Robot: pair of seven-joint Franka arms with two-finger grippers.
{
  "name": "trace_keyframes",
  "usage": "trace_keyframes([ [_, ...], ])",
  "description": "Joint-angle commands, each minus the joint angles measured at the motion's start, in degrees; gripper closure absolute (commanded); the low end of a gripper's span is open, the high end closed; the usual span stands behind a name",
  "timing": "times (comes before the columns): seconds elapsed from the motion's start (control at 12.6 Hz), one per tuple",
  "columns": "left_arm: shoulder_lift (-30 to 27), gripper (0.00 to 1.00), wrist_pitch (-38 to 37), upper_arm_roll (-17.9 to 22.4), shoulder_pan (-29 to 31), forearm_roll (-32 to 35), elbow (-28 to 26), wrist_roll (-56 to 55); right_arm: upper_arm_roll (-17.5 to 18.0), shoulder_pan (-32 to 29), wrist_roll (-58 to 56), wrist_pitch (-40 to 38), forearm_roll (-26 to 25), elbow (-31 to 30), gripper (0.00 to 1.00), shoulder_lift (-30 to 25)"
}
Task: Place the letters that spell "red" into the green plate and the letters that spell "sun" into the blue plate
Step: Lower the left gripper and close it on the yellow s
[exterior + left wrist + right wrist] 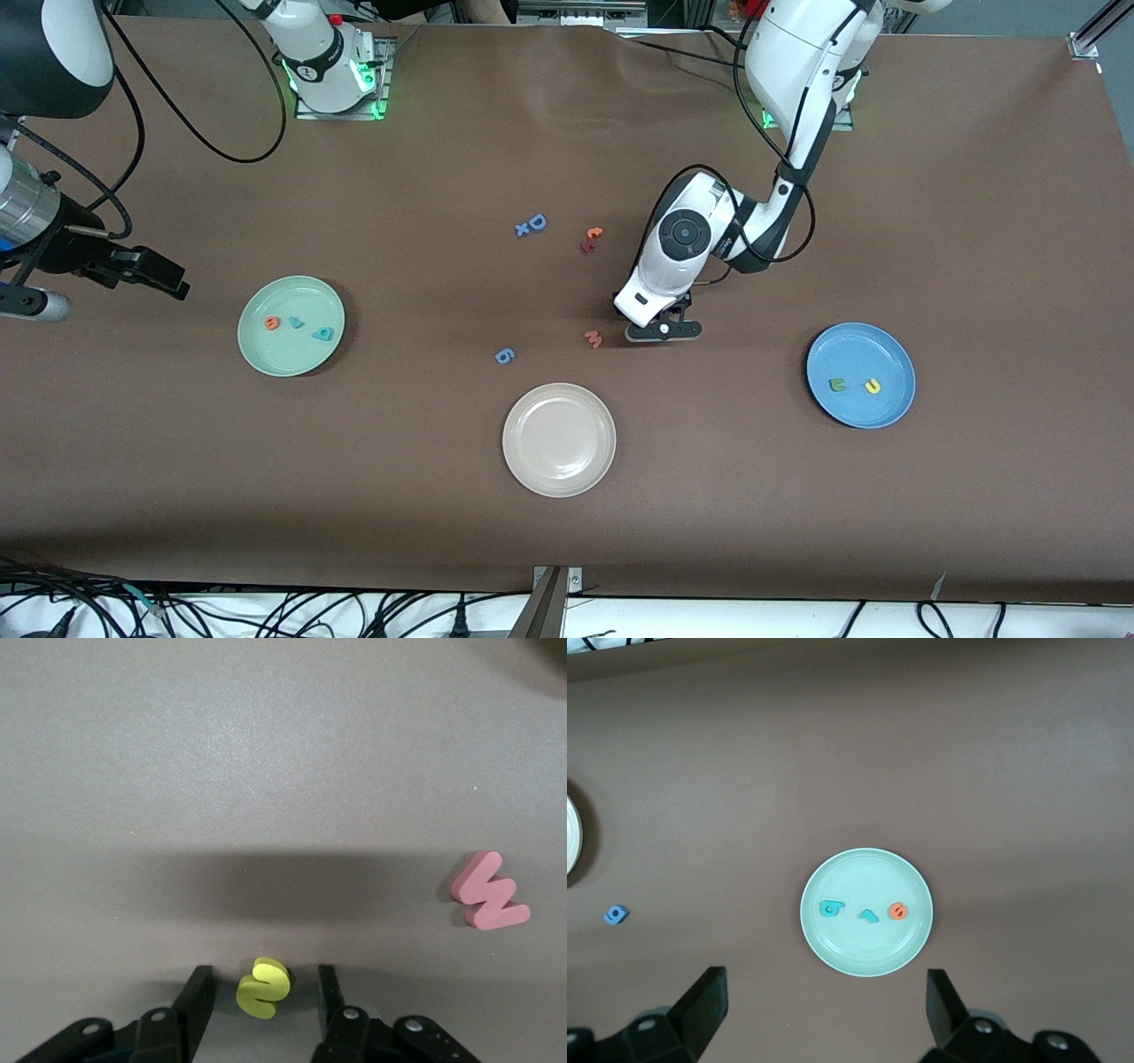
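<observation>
Left hand (262,992): low on the surface (797,532), fingers narrowed around the yellow s (263,987), gaps showing both sides.
Right hand (824,1005): waiting wide, high above the green plate (866,861).
Green plate: holds e, r, d (868,914).
Blue plate (895,403): holds u (836,385), n (873,386).

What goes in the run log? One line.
left gripper: jaws around yellow s | green plate: e, r, d | blue plate: u, n | right gripper: open, waiting
</observation>
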Motion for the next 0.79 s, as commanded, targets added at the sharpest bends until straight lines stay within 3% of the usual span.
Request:
trace_keyframes([
  [0.0, -0.29, 0.53, 0.94, 0.43, -0.58, -0.61, -0.95, -0.26, 0.81, -0.7, 0.43, 0.67, -0.26, -1.27, 0.01, -1.0],
  [0.71, 0.14, 0.73, 1.46, 0.43, -0.76, -0.6, -0.77, -0.7, 0.81, -0.7, 0.43, 0.67, -0.26, -1.8, 0.01, -1.27],
])
